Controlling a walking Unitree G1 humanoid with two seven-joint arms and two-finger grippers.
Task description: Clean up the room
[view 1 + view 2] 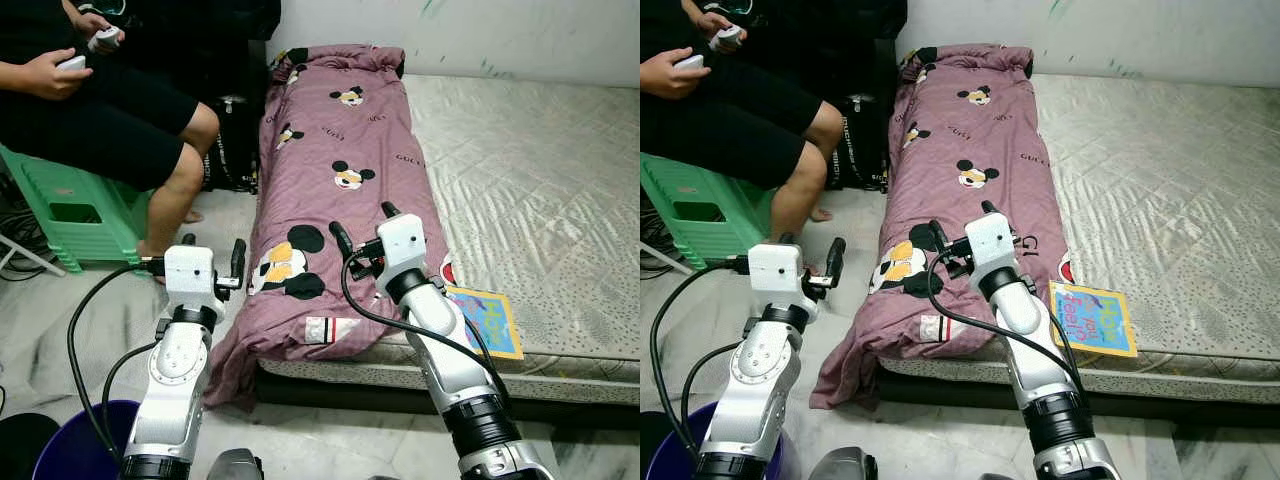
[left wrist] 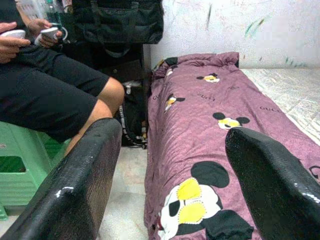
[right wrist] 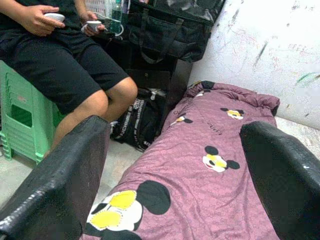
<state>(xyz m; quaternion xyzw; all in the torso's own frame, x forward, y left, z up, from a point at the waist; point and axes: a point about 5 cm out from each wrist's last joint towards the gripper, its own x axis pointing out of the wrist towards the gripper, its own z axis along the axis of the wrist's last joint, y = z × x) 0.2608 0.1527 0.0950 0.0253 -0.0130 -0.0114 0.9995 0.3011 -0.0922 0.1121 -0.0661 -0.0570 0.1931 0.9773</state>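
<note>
A purple quilt (image 1: 335, 170) printed with cartoon mice lies folded lengthwise along the left edge of a bare mattress (image 1: 530, 170), its near end hanging over the mattress corner toward the floor. My right gripper (image 1: 362, 222) hovers open just above the quilt's near part, nothing between its fingers. My left gripper (image 1: 213, 252) is open beside the quilt's left edge, over the floor. A colourful picture book (image 1: 487, 319) lies on the mattress near its front edge, right of my right arm. The quilt also lies ahead of the left gripper (image 2: 170, 190) and the right gripper (image 3: 175, 195).
A person in black shorts (image 1: 110, 110) sits on a green plastic stool (image 1: 70, 205) at the left, holding white controllers. A black bag (image 1: 232, 150) stands between them and the mattress. A dark blue bucket (image 1: 75, 450) is by my left arm's base. Pale floor lies in front.
</note>
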